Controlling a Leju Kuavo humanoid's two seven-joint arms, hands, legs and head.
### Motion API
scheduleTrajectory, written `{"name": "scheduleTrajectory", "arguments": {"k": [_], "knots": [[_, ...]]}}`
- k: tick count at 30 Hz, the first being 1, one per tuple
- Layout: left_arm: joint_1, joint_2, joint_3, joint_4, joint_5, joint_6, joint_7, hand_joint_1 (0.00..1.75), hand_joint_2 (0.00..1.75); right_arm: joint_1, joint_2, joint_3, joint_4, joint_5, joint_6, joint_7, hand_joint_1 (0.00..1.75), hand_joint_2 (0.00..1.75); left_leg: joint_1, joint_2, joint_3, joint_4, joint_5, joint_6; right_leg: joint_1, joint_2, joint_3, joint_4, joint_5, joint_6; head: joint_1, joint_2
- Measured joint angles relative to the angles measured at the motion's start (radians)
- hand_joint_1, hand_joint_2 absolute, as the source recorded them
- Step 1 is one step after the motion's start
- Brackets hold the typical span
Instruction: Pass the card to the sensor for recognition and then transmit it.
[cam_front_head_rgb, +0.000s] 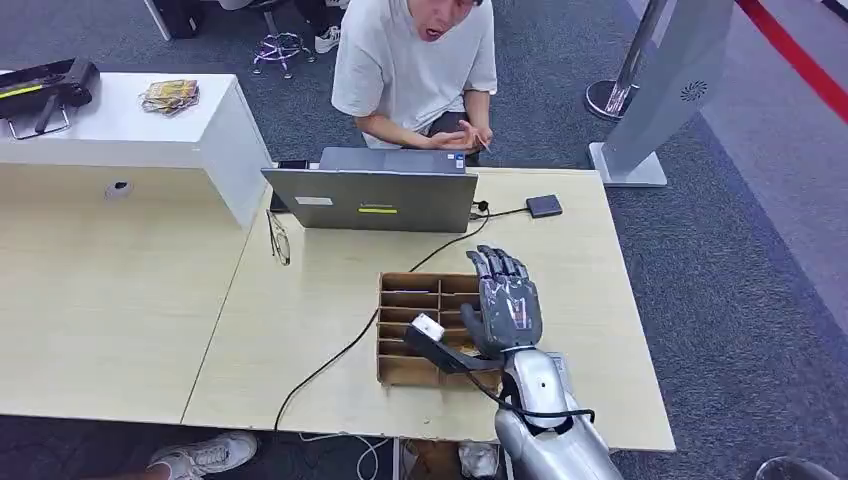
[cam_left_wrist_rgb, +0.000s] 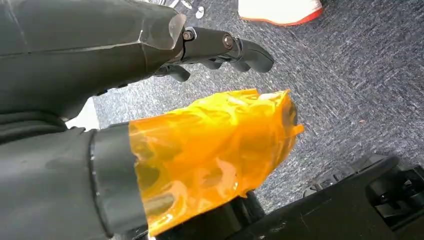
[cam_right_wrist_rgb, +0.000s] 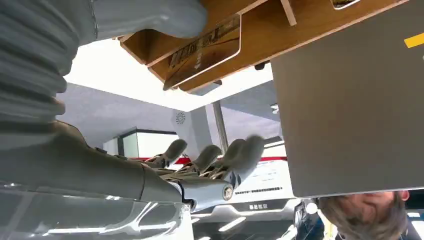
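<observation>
On my head view, the right arm (cam_front_head_rgb: 545, 425) has a smooth silver shell with a black cable looped across the forearm. The right hand (cam_front_head_rgb: 508, 305) has dark grey segmented fingers. On my left wrist view, the left hand (cam_left_wrist_rgb: 150, 60) has a matt dark grey cover, a visible screw at one finger pivot, and crinkled amber film wrapped over the thumb.

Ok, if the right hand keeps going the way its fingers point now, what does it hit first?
Probably the back of the open laptop. The right hand is open over the wooden card rack, fingers aimed away from the robot towards the laptop and the person behind it. The height is hard to judge, so it might pass over the lid.
</observation>
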Motion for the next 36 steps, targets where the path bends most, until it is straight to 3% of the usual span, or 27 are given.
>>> {"name": "scheduleTrajectory", "arguments": {"k": [15, 21, 23, 25, 32, 36], "knots": [[0.000, 0.000, 0.000, 0.000, 0.003, 0.000, 0.000, 0.00, 0.00, 0.000, 0.000, 0.000, 0.011, 0.000, 0.006, -0.001, 0.44, 1.75, 0.000, 0.000, 0.000, 0.000, 0.000, 0.000, 0.000, 0.000, 0.000, 0.000, 0.000, 0.000, 0.000, 0.000], [0.000, 0.000, 0.000, 0.000, 0.005, 0.000, 0.000, 0.00, 0.00, 0.000, 0.000, 0.000, 0.017, 0.000, 0.009, -0.001, 0.51, 1.75, 0.000, 0.000, 0.000, 0.000, 0.000, 0.000, 0.000, 0.000, 0.000, 0.000, 0.000, 0.000, 0.000, 0.000], [0.000, 0.000, 0.000, 0.000, 0.006, 0.000, 0.000, 0.00, 0.00, 0.000, 0.000, 0.000, 0.019, 0.000, 0.011, -0.001, 0.56, 1.75, 0.000, 0.000, 0.000, 0.000, 0.000, 0.000, 0.000, 0.000, 0.000, 0.000, 0.000, 0.000, 0.000, 0.000], [0.000, 0.000, 0.000, 0.000, 0.006, 0.000, 0.000, 0.00, 0.00, 0.000, 0.000, 0.000, 0.019, 0.000, 0.010, -0.001, 0.75, 1.75, 0.000, 0.000, 0.000, 0.000, 0.000, 0.000, 0.000, 0.000, 0.000, 0.000, 0.000, 0.000, 0.000, 0.000], [0.000, 0.000, 0.000, 0.000, 0.006, 0.000, 0.000, 0.00, 0.00, 0.000, -0.005, -0.002, 0.020, -0.003, 0.009, -0.001, 0.82, 1.75, 0.000, 0.000, 0.000, 0.000, 0.000, 0.000, 0.000, 0.000, 0.000, 0.000, 0.000, 0.000, 0.000, 0.000], [0.000, 0.000, 0.000, 0.000, 0.006, 0.000, 0.000, 0.00, 0.00, 0.000, -0.006, -0.002, 0.020, -0.003, 0.008, -0.001, 1.05, 1.75, 0.000, 0.000, 0.000, 0.000, 0.000, 0.000, 0.000, 0.000, 0.000, 0.000, 0.000, 0.000, 0.000, 0.000]]}}
